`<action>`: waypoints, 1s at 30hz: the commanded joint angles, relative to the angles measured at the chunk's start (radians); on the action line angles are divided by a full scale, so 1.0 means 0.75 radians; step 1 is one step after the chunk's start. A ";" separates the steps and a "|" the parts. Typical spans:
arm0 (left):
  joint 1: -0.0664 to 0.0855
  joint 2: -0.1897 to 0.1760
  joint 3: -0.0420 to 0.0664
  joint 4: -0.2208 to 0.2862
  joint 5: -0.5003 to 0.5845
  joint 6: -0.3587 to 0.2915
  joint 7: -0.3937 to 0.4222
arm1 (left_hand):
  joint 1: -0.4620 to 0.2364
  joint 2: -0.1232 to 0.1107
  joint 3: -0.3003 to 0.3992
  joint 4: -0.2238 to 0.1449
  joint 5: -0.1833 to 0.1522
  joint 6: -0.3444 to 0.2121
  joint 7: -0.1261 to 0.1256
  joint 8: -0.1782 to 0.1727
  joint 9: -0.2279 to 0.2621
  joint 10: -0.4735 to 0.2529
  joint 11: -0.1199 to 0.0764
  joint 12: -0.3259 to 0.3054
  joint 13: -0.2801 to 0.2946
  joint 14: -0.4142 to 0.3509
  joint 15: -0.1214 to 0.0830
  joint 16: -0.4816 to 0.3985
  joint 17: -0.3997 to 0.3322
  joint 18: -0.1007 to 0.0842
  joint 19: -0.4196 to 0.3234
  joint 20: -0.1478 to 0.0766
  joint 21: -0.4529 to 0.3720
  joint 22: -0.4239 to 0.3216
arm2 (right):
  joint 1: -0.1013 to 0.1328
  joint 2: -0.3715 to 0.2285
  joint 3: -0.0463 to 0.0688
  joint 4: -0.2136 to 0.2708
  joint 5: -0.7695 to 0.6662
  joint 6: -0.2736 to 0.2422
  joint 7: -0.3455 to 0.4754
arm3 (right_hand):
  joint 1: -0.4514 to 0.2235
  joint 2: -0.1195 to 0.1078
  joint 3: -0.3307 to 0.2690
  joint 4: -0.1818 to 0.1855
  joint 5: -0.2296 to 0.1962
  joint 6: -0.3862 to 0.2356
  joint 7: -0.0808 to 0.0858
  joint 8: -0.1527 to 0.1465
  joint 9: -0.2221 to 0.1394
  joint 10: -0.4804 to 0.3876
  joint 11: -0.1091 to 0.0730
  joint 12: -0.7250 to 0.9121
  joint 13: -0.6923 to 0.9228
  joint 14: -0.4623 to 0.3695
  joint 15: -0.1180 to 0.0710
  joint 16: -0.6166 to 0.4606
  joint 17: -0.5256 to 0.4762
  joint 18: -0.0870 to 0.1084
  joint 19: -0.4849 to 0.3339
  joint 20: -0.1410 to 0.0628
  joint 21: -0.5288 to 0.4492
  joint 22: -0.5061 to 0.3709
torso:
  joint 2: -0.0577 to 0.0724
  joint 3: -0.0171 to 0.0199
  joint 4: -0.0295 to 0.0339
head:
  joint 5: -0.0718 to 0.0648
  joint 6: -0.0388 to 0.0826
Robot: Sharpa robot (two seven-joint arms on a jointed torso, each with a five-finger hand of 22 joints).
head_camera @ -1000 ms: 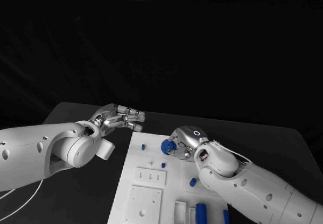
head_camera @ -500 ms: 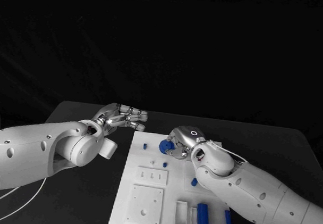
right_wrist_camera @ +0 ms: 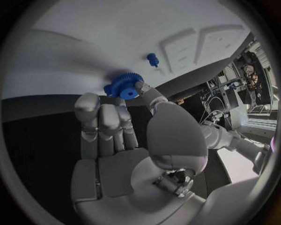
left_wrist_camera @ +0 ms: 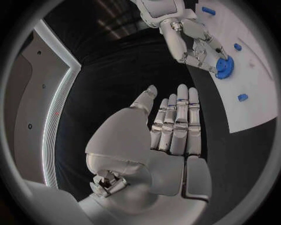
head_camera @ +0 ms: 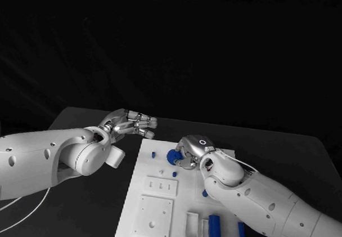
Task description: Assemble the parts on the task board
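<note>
Blue toothed gear wheel (head_camera: 174,155): sitting at the far end of the white task board (head_camera: 155,182), just right of its left edge, pinched at its rim by the right hand; showing too in the right wrist view (right_wrist_camera: 123,85) and the left wrist view (left_wrist_camera: 223,64).
Right hand (head_camera: 189,150): reaching in from the right, its silver fingers (right_wrist_camera: 144,89) closing on the gear's rim and holding it down against the board.
Left hand (head_camera: 129,123): hovering over the black table (head_camera: 81,206) just beyond the board's far left corner, grasping nothing, fingers lying straight and close together in the left wrist view (left_wrist_camera: 175,124).
Small blue peg (head_camera: 152,156): standing on the board just left of the gear, apart from it.
Second small blue peg (head_camera: 174,175): standing on the board just nearer than the gear.
Blue piece beside the right forearm (head_camera: 204,193): lying mid-board, partly hidden by the arm.
Blue rectangular block (head_camera: 214,226): lying at the near end of the board, just right of a white open frame (head_camera: 191,225).
Narrow blue bar (head_camera: 241,231): lying near the board's right edge, right of the block.
White square plate with a hole (head_camera: 153,217): lying flat at the near left of the board.
White slotted plate (head_camera: 160,185): lying flat between the square plate and the gear.
</note>
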 commanded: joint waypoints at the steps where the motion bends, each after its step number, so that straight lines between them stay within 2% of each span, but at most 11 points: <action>1: 0.002 0.004 0.001 0.001 0.003 0.020 0.008 | 0.003 -0.011 0.004 0.000 0.006 -0.010 0.003 -0.003 -0.001 -0.010 -0.002 -0.006 0.002 -0.009 0.002 -0.005 -0.002 -0.010 -0.005 0.005 0.007 -0.002 | -0.002 0.007 -0.004 -0.010 -0.019 0.019 0.007 | -0.006 0.001 -0.012 0.001 0.003 -0.004 -0.001 0.010 0.001 -0.007 0.001 -0.010 -0.002 0.000 -0.005 -0.007 -0.003 -0.019 0.056 -0.004 -0.006 0.124 | 0.000 0.0002 0.0011 | 0.003 0.000; 13: 0.002 0.007 0.001 -0.001 0.003 0.021 0.008 | 0.003 -0.011 0.004 0.000 0.006 -0.010 0.003 -0.003 -0.001 -0.010 -0.002 -0.006 0.002 -0.009 0.002 -0.005 -0.002 -0.010 -0.005 0.005 0.007 -0.002 | -0.002 0.024 -0.009 -0.029 -0.018 0.010 0.009 | -0.003 -0.001 -0.015 0.003 -0.001 -0.025 0.005 0.009 0.000 -0.017 0.005 -0.022 -0.011 0.000 -0.003 -0.012 -0.006 -0.017 0.056 -0.002 -0.010 0.124 | 0.001 0.0011 -0.0002 | 0.006 0.002; 19: 0.002 0.008 0.001 -0.003 0.003 0.021 0.008 | 0.003 -0.011 0.004 0.000 0.006 -0.010 0.003 -0.003 -0.001 -0.010 -0.002 -0.006 0.002 -0.009 0.002 -0.005 -0.002 -0.010 -0.005 0.005 0.007 -0.002 | -0.002 0.029 -0.012 -0.037 -0.007 0.008 0.016 | -0.010 -0.017 -0.043 0.012 -0.016 -0.125 0.030 0.009 -0.002 -0.031 0.021 -0.042 -0.031 -0.001 0.008 -0.018 -0.010 -0.008 0.054 0.007 -0.022 0.122 | 0.001 0.0012 -0.0006 | 0.006 0.003; 24: 0.002 0.009 0.001 -0.004 0.002 0.027 0.002 | 0.000 -0.010 0.002 -0.004 0.005 -0.013 0.004 -0.004 -0.002 -0.010 -0.001 -0.006 0.002 -0.009 0.003 -0.006 -0.002 -0.010 -0.007 0.005 0.009 -0.004 | -0.002 0.030 -0.012 -0.044 0.045 0.023 0.034 | -0.061 -0.010 -0.186 0.090 0.053 -0.171 0.027 0.010 -0.001 -0.036 0.018 -0.047 -0.041 -0.001 0.008 -0.022 -0.012 0.000 0.056 0.011 -0.028 0.122 | 0.000 0.0003 -0.0009 | 0.006 0.004; 27: 0.002 0.009 0.001 -0.005 0.002 0.031 -0.001 | -0.001 -0.011 0.001 -0.004 0.006 -0.015 0.004 -0.004 -0.002 -0.014 0.000 -0.006 0.002 -0.009 0.003 -0.006 -0.002 -0.010 -0.007 0.006 0.009 -0.004 | -0.002 0.029 -0.013 -0.047 0.065 0.028 0.042 | -0.059 -0.008 -0.245 0.140 0.032 -0.179 0.028 0.010 -0.001 -0.039 0.019 -0.048 -0.045 -0.001 0.008 -0.021 -0.011 0.000 0.055 0.011 -0.034 0.121 | 0.000 0.0011 -0.0015 | 0.006 0.003; 28: 0.002 0.009 0.001 -0.005 0.002 0.032 -0.003 | -0.001 -0.011 0.001 -0.004 0.006 -0.015 0.004 -0.004 -0.002 -0.014 0.000 -0.006 0.002 -0.009 0.003 -0.006 -0.002 -0.010 -0.007 0.006 0.009 -0.004 | -0.002 0.029 -0.013 -0.049 0.072 0.030 0.045 | -0.071 -0.013 -0.270 0.173 0.032 -0.201 0.029 0.009 -0.002 -0.040 0.021 -0.048 -0.046 -0.001 0.009 -0.021 -0.010 0.002 0.056 0.012 -0.035 0.121 | 0.000 0.0012 -0.0018 | 0.006 0.003; 30: 0.002 0.009 0.001 -0.005 0.002 0.033 -0.005 | -0.002 -0.011 0.000 -0.004 0.005 -0.018 0.005 -0.004 -0.002 -0.018 0.001 -0.006 0.002 -0.010 0.004 -0.007 -0.002 -0.010 -0.007 0.006 0.009 -0.005 | -0.002 0.028 -0.013 -0.050 0.079 0.031 0.048 | -0.073 -0.015 -0.283 0.198 0.035 -0.206 0.030 0.009 -0.002 -0.042 0.022 -0.048 -0.047 -0.001 0.010 -0.022 -0.010 0.004 0.056 0.013 -0.036 0.122 | 0.000 0.0012 -0.0018 | 0.007 0.003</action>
